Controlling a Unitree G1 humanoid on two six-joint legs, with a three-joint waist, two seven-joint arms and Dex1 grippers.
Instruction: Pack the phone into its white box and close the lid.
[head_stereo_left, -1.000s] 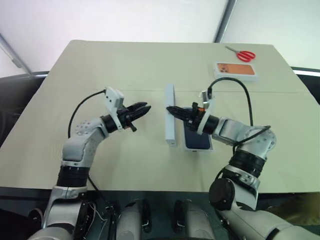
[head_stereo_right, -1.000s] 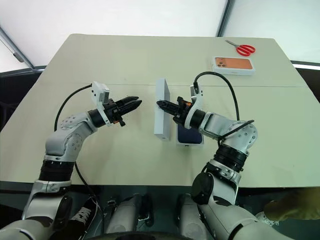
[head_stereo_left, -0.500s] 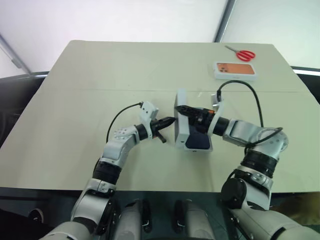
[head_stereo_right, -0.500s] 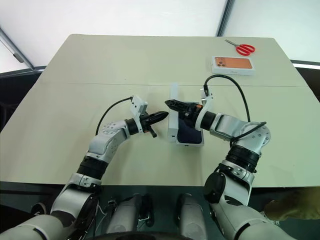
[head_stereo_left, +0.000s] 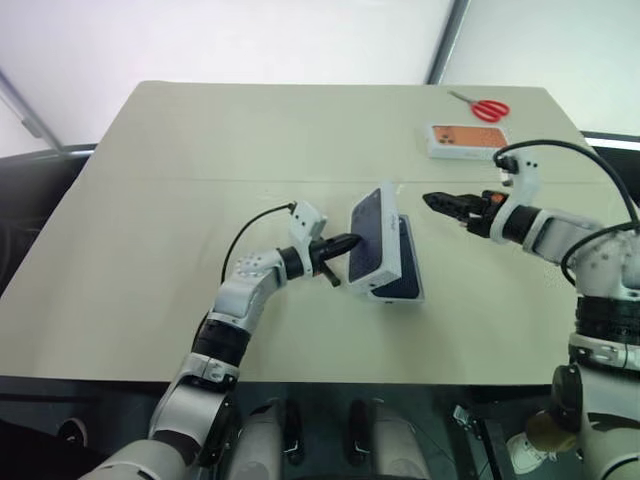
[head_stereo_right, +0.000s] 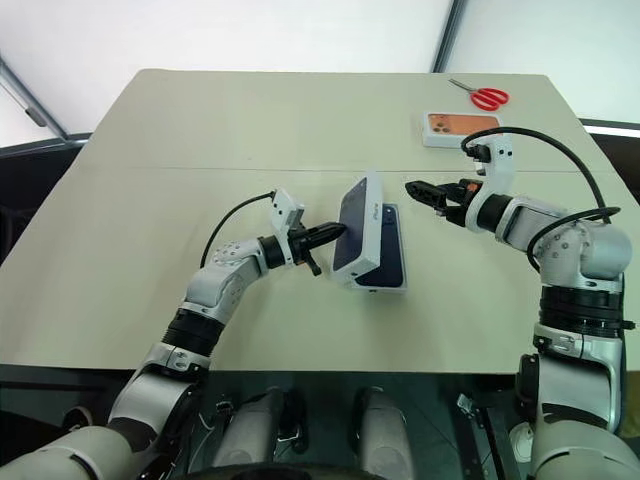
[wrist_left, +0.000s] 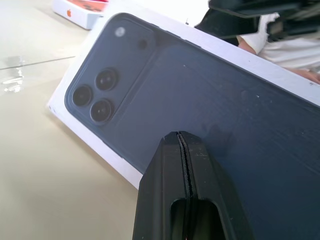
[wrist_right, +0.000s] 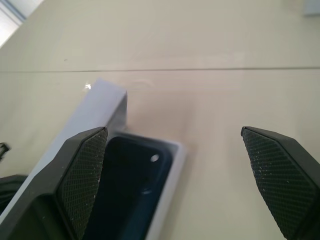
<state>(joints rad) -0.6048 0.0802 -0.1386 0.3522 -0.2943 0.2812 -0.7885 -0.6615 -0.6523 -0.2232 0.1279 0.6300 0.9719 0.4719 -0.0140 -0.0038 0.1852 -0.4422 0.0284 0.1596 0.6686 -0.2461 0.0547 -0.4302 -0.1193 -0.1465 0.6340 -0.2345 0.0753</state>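
Note:
The dark navy phone (head_stereo_left: 406, 268) lies in the white box (head_stereo_left: 396, 297) at the table's middle. The lid (head_stereo_left: 367, 240) leans tilted over the box's left side, its dark blue phone picture (wrist_left: 225, 100) facing outward. My left gripper (head_stereo_left: 347, 241) is shut, and its fingertips (wrist_left: 179, 139) press against that pictured face. My right gripper (head_stereo_left: 438, 201) hovers to the right of the box, open and empty, apart from the lid. In the right wrist view its fingers (wrist_right: 82, 170) frame the phone (wrist_right: 127, 175) and the lid's edge (wrist_right: 102, 102).
A white box with an orange phone picture (head_stereo_left: 470, 141) and red scissors (head_stereo_left: 483, 108) lie at the far right of the beige table (head_stereo_left: 200, 180). Black cables loop from both wrists.
The lid, standing on edge left of the box, has been pushed against it and now tips over it. My left gripper moved right to the lid. My right gripper opened and pulled away rightward.

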